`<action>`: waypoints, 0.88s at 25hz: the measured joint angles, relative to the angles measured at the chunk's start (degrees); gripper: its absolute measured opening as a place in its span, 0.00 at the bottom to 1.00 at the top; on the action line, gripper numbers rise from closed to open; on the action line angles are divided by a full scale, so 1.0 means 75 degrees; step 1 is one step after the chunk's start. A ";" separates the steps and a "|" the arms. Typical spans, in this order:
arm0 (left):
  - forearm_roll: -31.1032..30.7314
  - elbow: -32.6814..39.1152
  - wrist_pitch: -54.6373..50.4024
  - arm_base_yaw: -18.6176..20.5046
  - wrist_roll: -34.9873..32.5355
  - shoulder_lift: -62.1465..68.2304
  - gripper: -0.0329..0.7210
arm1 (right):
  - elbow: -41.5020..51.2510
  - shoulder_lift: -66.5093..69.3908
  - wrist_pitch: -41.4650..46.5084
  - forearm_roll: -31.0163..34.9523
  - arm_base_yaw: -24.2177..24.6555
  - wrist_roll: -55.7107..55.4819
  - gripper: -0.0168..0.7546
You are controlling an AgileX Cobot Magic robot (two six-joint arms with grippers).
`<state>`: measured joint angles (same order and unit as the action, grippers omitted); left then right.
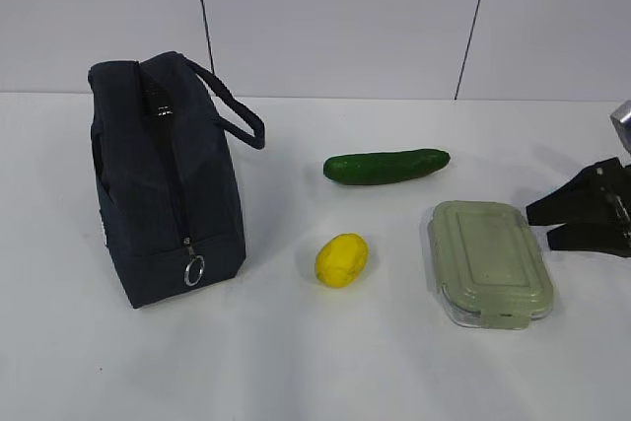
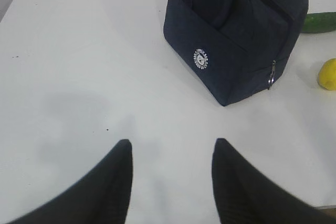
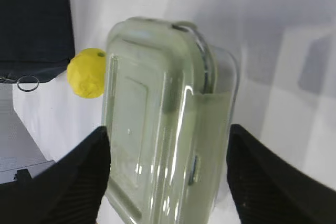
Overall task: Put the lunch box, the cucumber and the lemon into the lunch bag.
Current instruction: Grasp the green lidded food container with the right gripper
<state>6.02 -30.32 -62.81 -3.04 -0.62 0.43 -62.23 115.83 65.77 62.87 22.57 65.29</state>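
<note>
The navy lunch bag (image 1: 168, 184) stands upright at the left, its ring pull (image 1: 194, 270) hanging low on the near end. The cucumber (image 1: 386, 166) lies behind the lemon (image 1: 341, 259) in the middle. The lunch box (image 1: 490, 261) with its pale green lid rests flat at the right. My right gripper (image 1: 538, 226) hovers open just right of the box. In the right wrist view the lunch box (image 3: 163, 119) fills the gap ahead of the right gripper (image 3: 167, 129), with the lemon (image 3: 87, 73) beyond. My left gripper (image 2: 172, 141) is open over bare table, the bag (image 2: 236, 30) ahead to its right.
The white table (image 1: 296, 362) runs back to a pale panelled wall (image 1: 345, 17). The bag's loop handle (image 1: 237, 110) sticks out toward the cucumber. In the left wrist view the lemon (image 2: 327, 73) and the cucumber's tip (image 2: 319, 22) show past the bag.
</note>
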 joint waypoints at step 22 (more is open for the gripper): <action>0.0000 0.0000 0.0000 0.0000 0.0000 0.0000 0.51 | -0.0017 0.0520 0.0103 -0.0016 -0.0061 0.0054 0.72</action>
<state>6.02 -30.32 -62.81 -3.04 -0.62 0.43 -62.36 119.73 66.55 62.75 22.11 65.70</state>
